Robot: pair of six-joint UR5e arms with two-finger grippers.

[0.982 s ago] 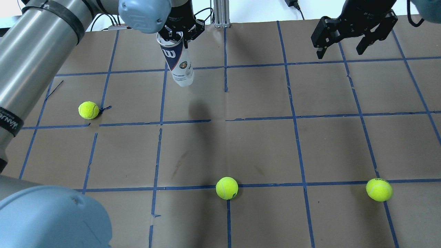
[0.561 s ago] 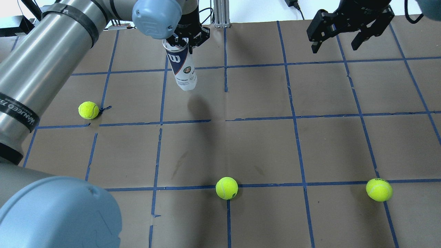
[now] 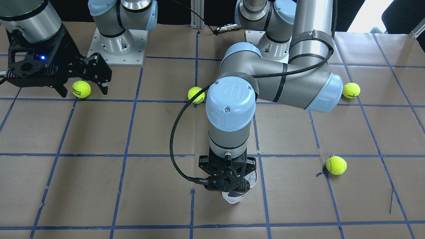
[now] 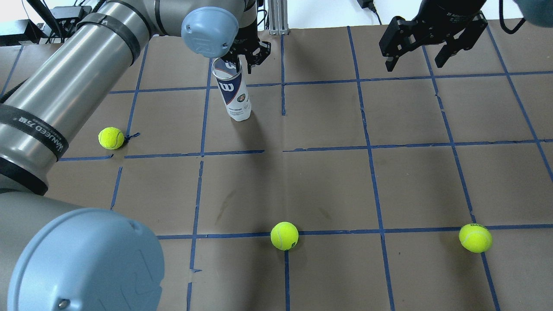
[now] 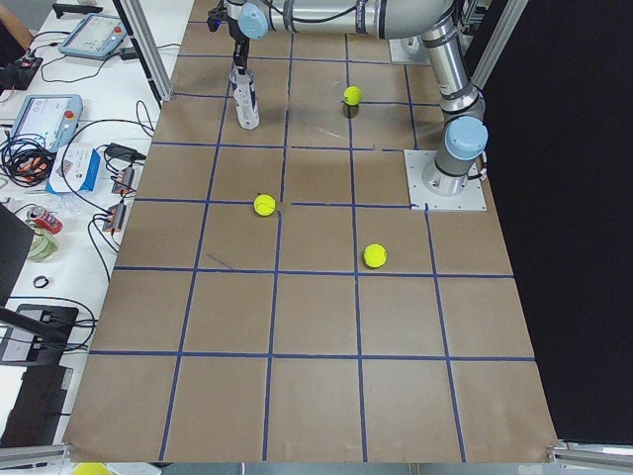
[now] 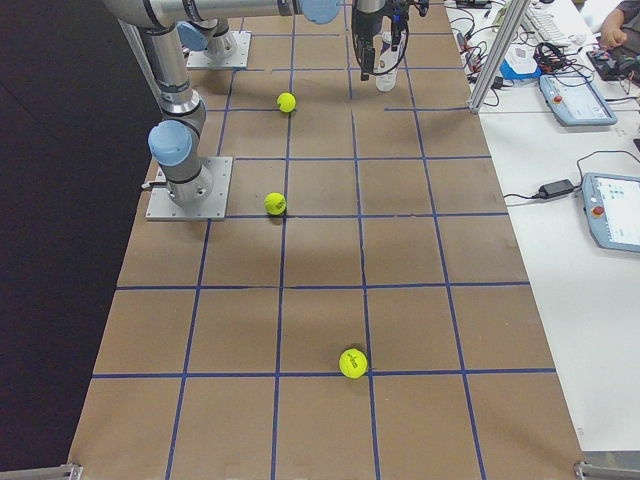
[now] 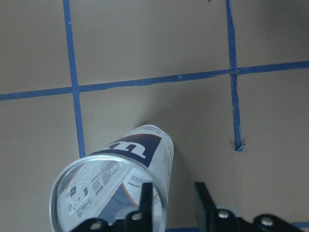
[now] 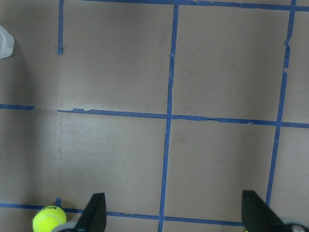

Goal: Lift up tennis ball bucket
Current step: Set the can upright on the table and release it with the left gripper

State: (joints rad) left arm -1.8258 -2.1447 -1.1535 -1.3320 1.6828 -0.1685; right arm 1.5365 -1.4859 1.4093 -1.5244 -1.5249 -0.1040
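Observation:
The tennis ball bucket is a clear can with a white and dark-blue Wilson label. It stands upright on the brown table at the far centre-left, its shadow joined to its base. It also shows in the front view and the left wrist view. My left gripper sits over its open rim. In the left wrist view one finger is inside the rim and one outside, with a gap on both sides of the wall. My right gripper hangs open and empty at the far right, well away.
Loose yellow-green tennis balls lie at the left, near centre and near right. Another ball lies by the left arm's base. A metal post stands at the table's far edge behind the bucket.
My left gripper came down with the bucket, whose base now meets its shadow on the table. The right gripper drifted slightly left and away.

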